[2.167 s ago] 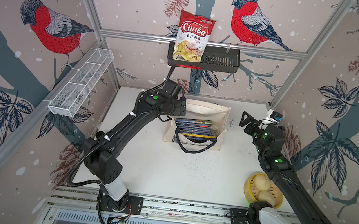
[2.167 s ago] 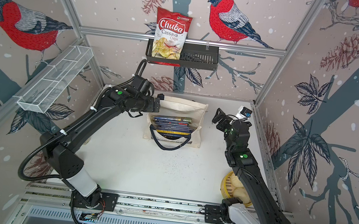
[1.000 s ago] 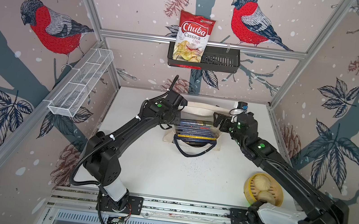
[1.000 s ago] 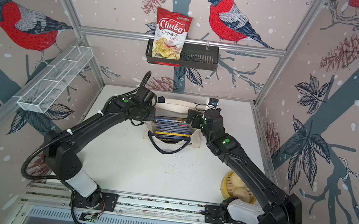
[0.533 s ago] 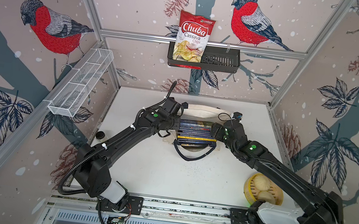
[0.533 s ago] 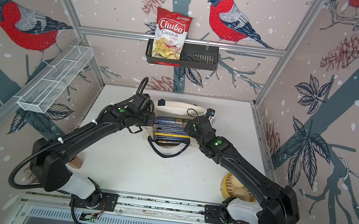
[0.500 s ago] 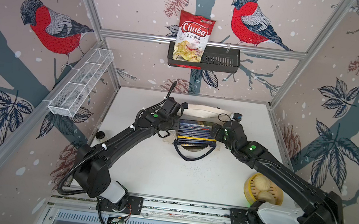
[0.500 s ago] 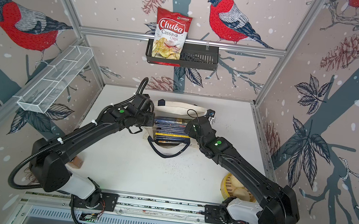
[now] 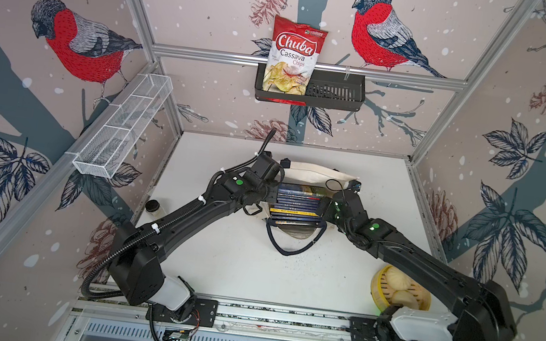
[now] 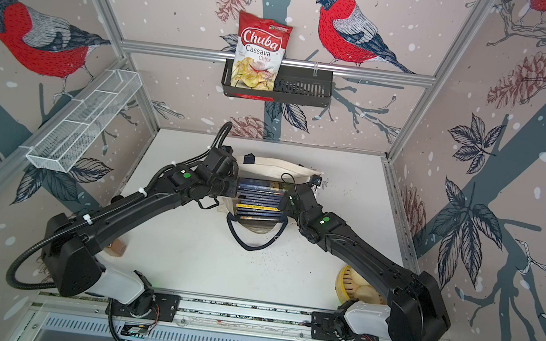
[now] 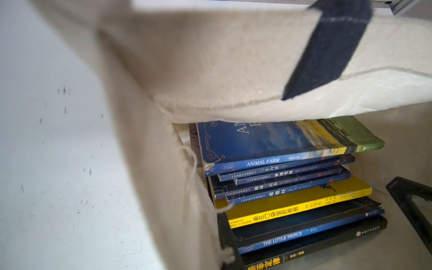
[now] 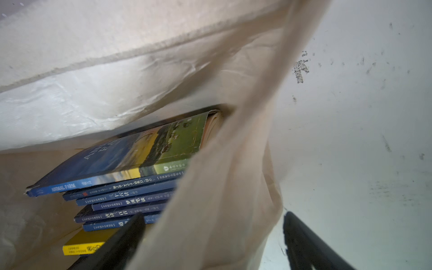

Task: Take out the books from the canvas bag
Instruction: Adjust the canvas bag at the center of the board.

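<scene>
Left wrist view looks straight into the canvas bag, and yep, the books are all in there, stacked with their spines toward the open mouth. Animal Farm is at one end of the stack, a yellow one is further along, and The Little Prince is close to the other end.

The left gripper is clamped tight on the bag's side wall. You can spot one black finger tucked just inside the cloth edge, right beside the books.

The right gripper is a different story, with its jaws apart. One finger is inside the bag in front of the book spines and the other finger is outside over the table. The bag's other side wall hangs between them, not pinched as far as I can see.

In both top views the bag sits toward the back middle of the white table, between the two grippers. Its navy handle loops onto the table in front. A yellow steamer with buns sits by the right arm's base, well apart from the bag.
</scene>
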Controlling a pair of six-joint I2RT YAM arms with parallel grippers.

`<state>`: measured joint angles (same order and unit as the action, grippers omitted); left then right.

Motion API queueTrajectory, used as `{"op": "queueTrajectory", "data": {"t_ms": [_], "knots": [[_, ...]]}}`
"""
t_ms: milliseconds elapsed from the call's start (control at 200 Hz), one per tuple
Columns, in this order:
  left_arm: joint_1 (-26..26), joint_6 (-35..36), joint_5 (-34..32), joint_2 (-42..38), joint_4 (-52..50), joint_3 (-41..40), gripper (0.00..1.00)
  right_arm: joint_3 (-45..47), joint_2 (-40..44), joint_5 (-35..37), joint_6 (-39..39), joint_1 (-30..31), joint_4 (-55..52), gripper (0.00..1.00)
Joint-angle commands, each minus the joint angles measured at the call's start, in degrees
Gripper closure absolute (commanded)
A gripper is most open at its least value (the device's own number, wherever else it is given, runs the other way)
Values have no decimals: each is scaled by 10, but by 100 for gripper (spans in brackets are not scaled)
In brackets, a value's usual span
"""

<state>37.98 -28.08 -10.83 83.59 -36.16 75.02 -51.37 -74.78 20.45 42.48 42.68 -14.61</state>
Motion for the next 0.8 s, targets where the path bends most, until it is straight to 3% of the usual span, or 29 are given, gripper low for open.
{"op": "queueTrajectory", "data": {"t_ms": [0,140,285,410,550,795], "knots": [[10,1,-16,-13,11,5,100,11,-7,12,13,0,0,21],[15,8,-21,-26,24,-2,100,57,-5,6,39,10,40,28],[21,22,-23,-54,66,-32,100,133,6,52,75,63,112,30],[26,49,-3,-86,129,-76,100,177,-44,31,102,69,179,31],[35,61,-5,-119,196,-134,100,166,-144,16,125,70,225,32],[36,58,-29,-187,333,-265,100,86,-269,49,126,44,285,33]]}}
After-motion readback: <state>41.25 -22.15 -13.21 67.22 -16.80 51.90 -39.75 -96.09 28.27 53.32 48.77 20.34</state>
